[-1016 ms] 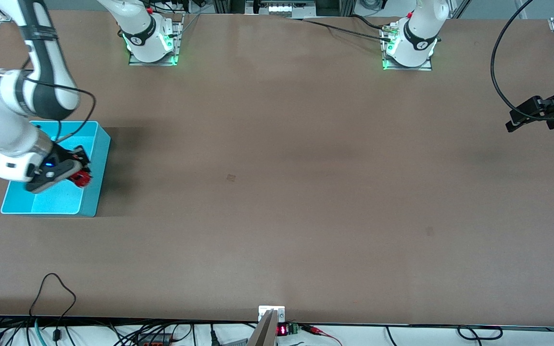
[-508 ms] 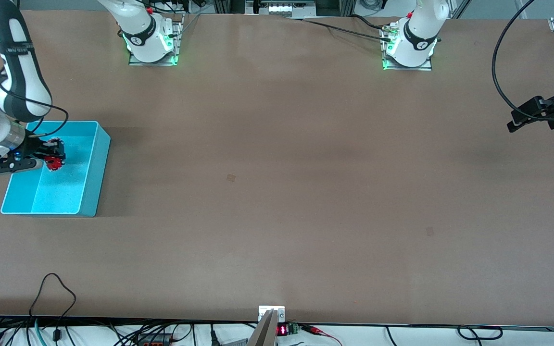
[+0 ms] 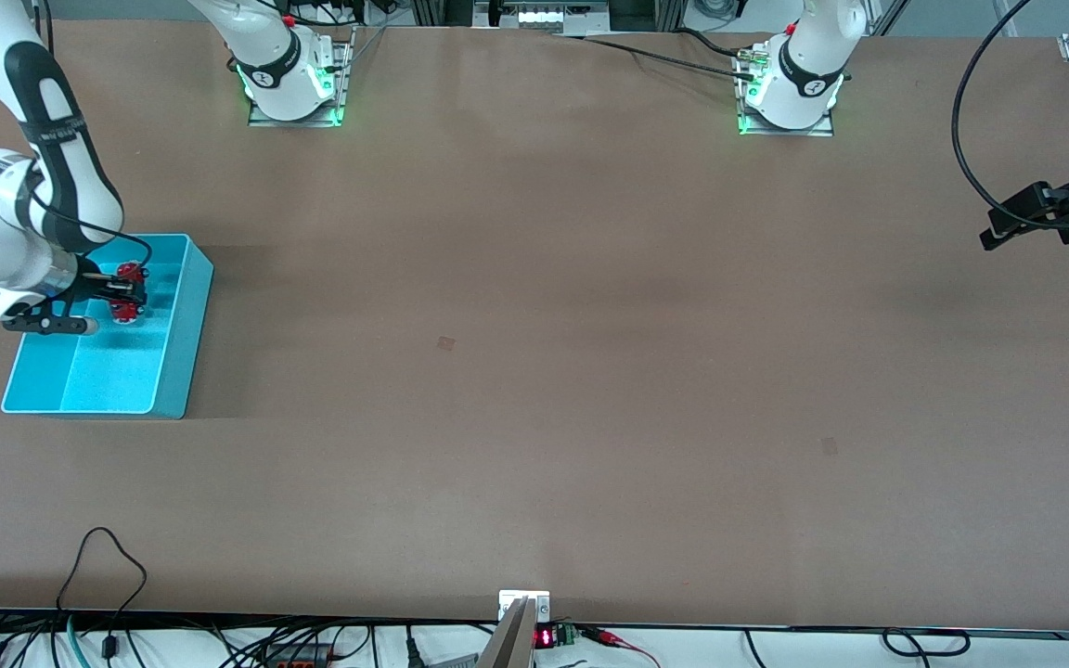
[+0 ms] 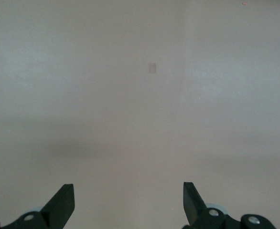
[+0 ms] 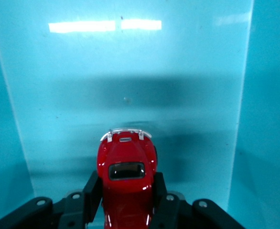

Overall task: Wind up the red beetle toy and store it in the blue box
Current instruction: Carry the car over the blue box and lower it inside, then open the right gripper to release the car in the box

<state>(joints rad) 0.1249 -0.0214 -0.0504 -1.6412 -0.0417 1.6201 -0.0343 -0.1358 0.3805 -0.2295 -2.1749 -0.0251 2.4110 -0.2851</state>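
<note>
The blue box [image 3: 177,366] stands at the right arm's end of the table. My right gripper [image 3: 133,293] is shut on the red beetle toy [image 3: 131,293] and holds it inside the box, low over its floor. In the right wrist view the red beetle toy [image 5: 125,179] sits between the two fingers [image 5: 93,191], its silvery end pointing at a box wall. My left gripper [image 3: 1008,229] is open and empty, up over the table's edge at the left arm's end; its wrist view shows its fingertips [image 4: 63,202] spread apart over bare table.
Cables hang along the table's edge nearest the front camera. A small dark mark [image 3: 445,343] lies near the table's middle. The two arm bases [image 3: 293,79] stand along the edge farthest from the front camera.
My right gripper swung with the toy across the box, first toward the box's outer wall, then back a little toward its middle. The left arm has barely moved.
</note>
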